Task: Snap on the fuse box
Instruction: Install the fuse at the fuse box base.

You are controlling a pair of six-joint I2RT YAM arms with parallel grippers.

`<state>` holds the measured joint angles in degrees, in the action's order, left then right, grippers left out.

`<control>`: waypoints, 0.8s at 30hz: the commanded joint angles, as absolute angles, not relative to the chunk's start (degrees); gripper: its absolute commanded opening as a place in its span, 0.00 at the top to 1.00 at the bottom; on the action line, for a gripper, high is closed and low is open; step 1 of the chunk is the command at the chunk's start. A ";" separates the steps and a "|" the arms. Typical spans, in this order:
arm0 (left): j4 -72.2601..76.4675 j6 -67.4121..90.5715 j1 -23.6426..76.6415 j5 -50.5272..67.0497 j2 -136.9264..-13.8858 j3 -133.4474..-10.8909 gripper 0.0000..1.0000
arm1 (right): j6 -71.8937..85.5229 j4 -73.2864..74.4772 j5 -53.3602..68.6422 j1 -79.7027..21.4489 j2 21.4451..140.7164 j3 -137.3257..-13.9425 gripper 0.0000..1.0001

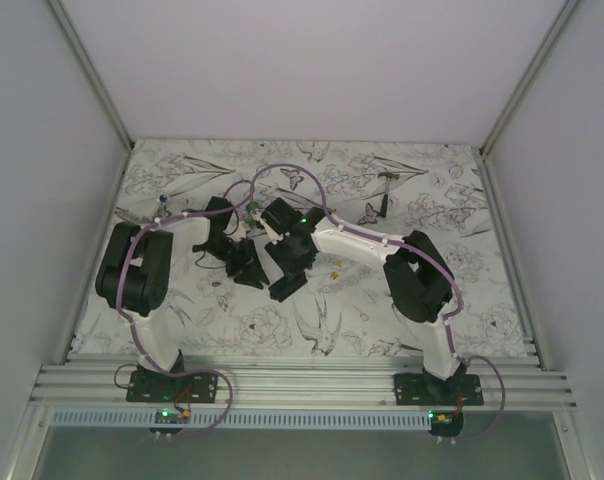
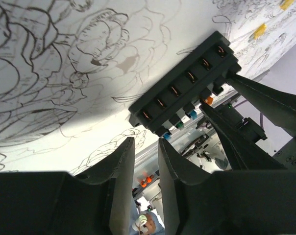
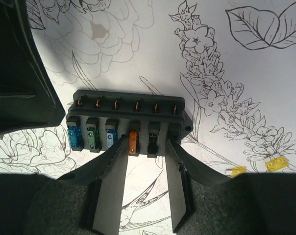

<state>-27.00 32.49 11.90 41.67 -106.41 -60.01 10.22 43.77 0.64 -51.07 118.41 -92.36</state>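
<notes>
The fuse box lies flat on the desk between your two arms. Your right gripper has its jaws parted and grips nothing. They straddle a dark fuse seated beside the orange fuse. Your left gripper shows a narrow, empty gap just off the box's end; whether it touches, I cannot tell. Raise the right arm straight up so neither finger snags the orange fuse. Brace the box's end with the left before pressing anything home, or the box will likely skid.
</notes>
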 commanded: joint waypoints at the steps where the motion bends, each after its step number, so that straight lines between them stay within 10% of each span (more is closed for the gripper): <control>1: -29.20 32.25 11.68 41.20 -103.23 -59.34 0.69 | 11.68 43.18 -0.28 -50.67 115.15 -93.32 0.59; 24: -20.63 42.66 17.26 37.74 -101.37 -55.02 0.56 | 12.69 39.23 4.77 -50.10 114.59 -87.88 0.80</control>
<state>-21.39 41.28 16.91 39.66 -102.67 -56.14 11.88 40.07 4.27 -50.33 116.07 -88.79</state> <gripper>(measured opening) 0.444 0.226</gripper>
